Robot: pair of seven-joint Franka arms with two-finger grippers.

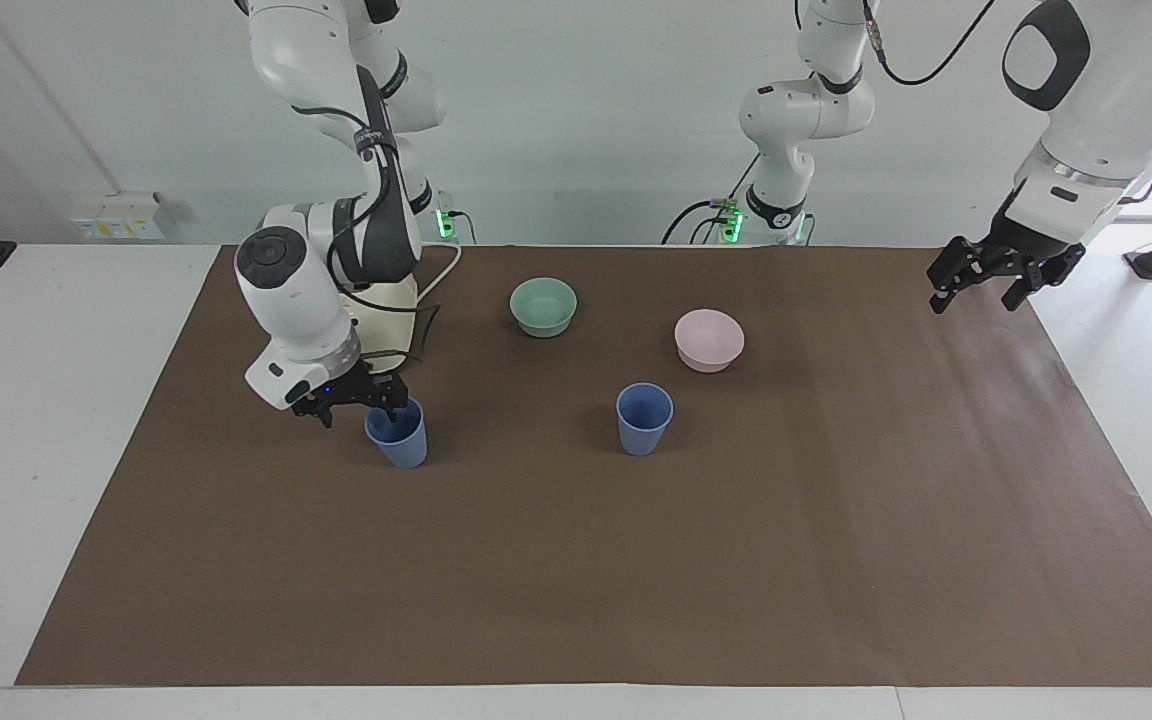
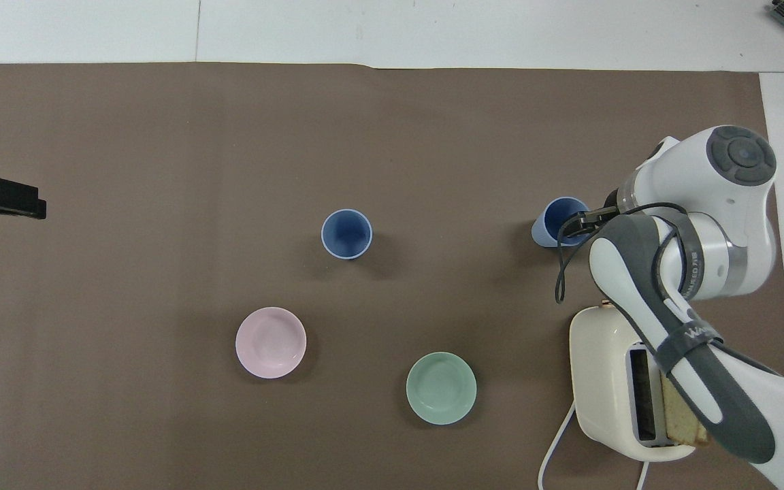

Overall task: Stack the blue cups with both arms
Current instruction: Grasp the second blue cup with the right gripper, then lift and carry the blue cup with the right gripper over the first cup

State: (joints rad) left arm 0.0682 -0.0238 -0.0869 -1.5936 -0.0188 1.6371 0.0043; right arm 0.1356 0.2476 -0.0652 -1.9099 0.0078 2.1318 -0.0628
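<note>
Two blue cups stand upright and apart on the brown mat. One blue cup [image 1: 644,418] [image 2: 346,233] is in the middle, alone. My right gripper [image 1: 360,412] [image 2: 586,219] is down at the rim of the other blue cup [image 1: 399,438] [image 2: 554,223], toward the right arm's end. It is open, with one finger over the cup's mouth and the other outside the wall. The overhead view hides most of this gripper under the arm. My left gripper [image 1: 976,292] [image 2: 24,204] hangs open and empty over the mat's edge at the left arm's end.
A cream toaster [image 1: 391,300] [image 2: 603,381] with a bread slice stands close to the right arm. A mint-green bowl [image 1: 543,306] [image 2: 441,388] and a pink bowl [image 1: 709,339] [image 2: 271,342] sit nearer to the robots than the cups.
</note>
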